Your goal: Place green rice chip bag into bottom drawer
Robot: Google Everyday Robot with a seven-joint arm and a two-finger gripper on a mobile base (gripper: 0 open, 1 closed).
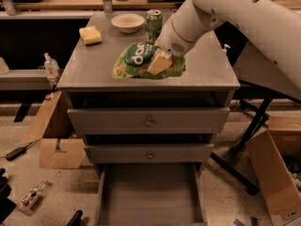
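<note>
The green rice chip bag (136, 62) is held just above the grey cabinet top, near its front middle. My gripper (160, 61) comes down from the upper right on the white arm and sits on the bag's right half, closed on it, with one tan finger (158, 64) showing on top. The bottom drawer (149, 197) is pulled open below, and the flat floor that shows is bare. The two upper drawers (149, 121) with round knobs are shut.
A green drink can (153, 20), a white bowl (127, 21) and a yellow sponge (90, 35) stand at the back of the cabinet top. Cardboard boxes sit on the floor at the left (56, 149) and right (277, 173). Black table legs (244, 135) stand to the right.
</note>
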